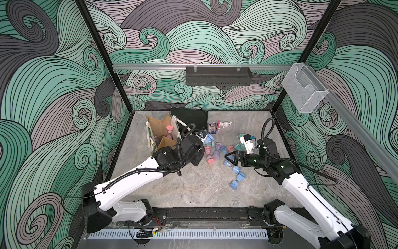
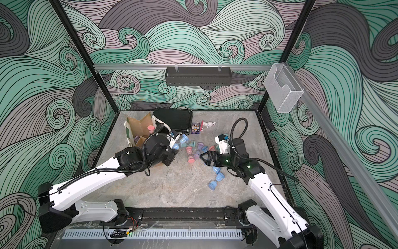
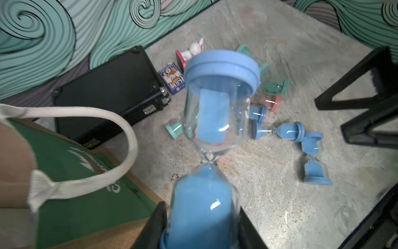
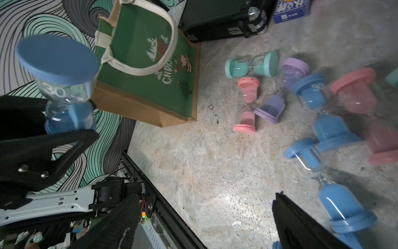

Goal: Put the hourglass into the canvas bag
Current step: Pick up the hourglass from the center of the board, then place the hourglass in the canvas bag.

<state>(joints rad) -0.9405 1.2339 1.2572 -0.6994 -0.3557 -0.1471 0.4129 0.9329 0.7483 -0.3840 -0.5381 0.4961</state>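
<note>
My left gripper point(image 3: 202, 217) is shut on the lower bulb of a blue hourglass point(image 3: 207, 138), which is lifted off the table. The hourglass shows in both top views point(image 1: 208, 140) point(image 2: 183, 140) just right of the canvas bag point(image 1: 160, 134) point(image 2: 140, 129). The bag stands upright and open, with a green panel point(image 3: 71, 172) point(image 4: 146, 64) and cream handles. A pink hourglass point(image 1: 170, 129) stands inside it. My right gripper point(image 1: 227, 158) point(image 4: 204, 215) hangs open and empty over several loose hourglasses point(image 1: 215, 151) on the table.
A flat black case point(image 1: 190, 117) lies behind the bag. A small card box point(image 1: 211, 128) and a bunny figurine point(image 1: 225, 125) sit right of the case. More blue hourglasses point(image 1: 237, 172) trail toward the front right. A black tray point(image 1: 217, 75) hangs on the back wall.
</note>
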